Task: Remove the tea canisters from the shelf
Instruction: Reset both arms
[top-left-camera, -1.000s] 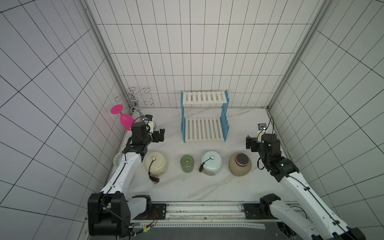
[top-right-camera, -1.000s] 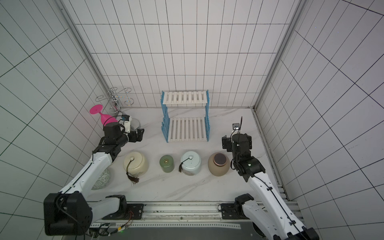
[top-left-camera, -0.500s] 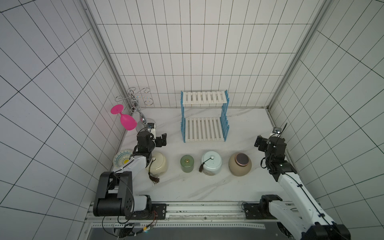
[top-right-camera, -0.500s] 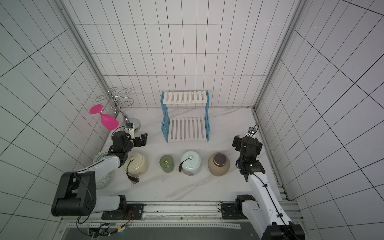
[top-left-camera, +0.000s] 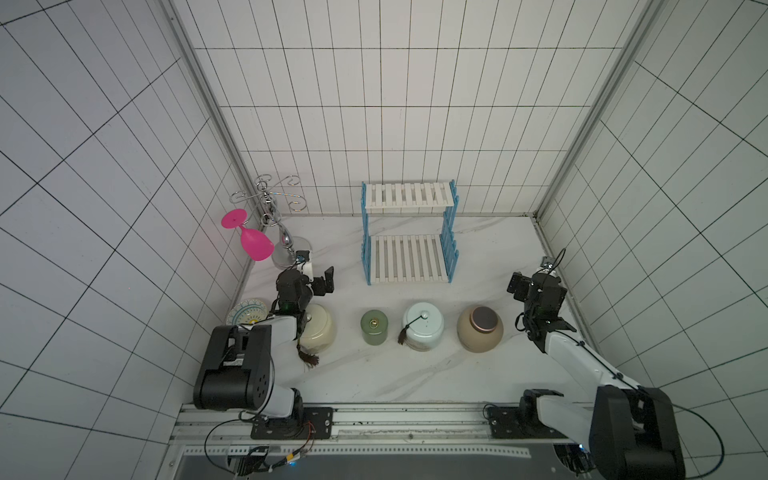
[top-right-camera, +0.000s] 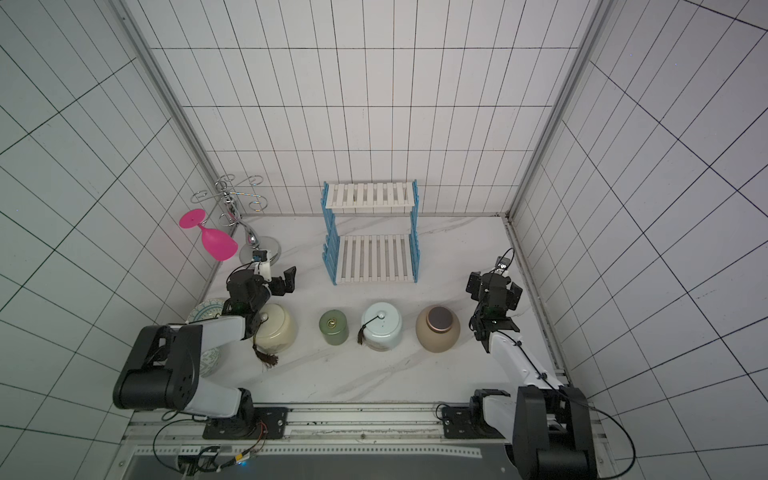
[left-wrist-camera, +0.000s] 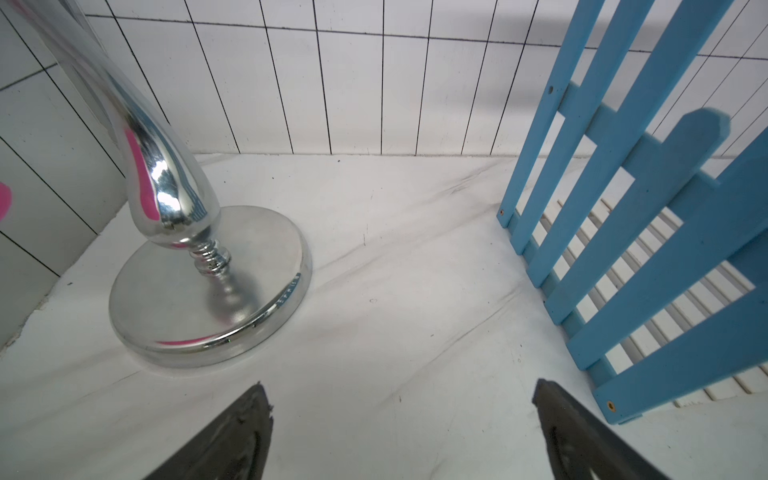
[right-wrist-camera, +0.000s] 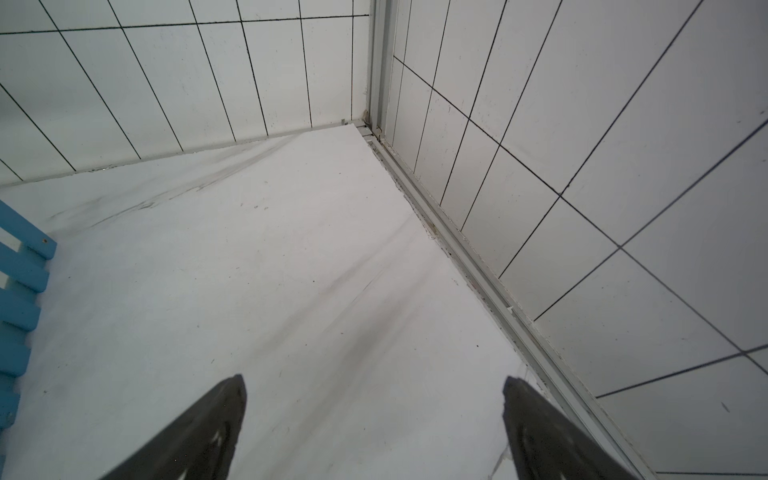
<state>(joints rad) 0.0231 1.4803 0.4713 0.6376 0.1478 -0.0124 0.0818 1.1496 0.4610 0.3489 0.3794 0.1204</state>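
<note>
Tea canisters (top-left-camera: 422, 331): four off shelf (top-left-camera: 409, 257) | left claw (left-wrist-camera: 399, 382) apart | right claw (right-wrist-camera: 374, 377) apart

No writing here can be read. What looks like lettering is only the shelf's reflection on the rim of the round base of the chrome stand (left-wrist-camera: 170, 199). It shows in the left wrist view, on the side turned toward the shelf (left-wrist-camera: 648, 232).
</note>
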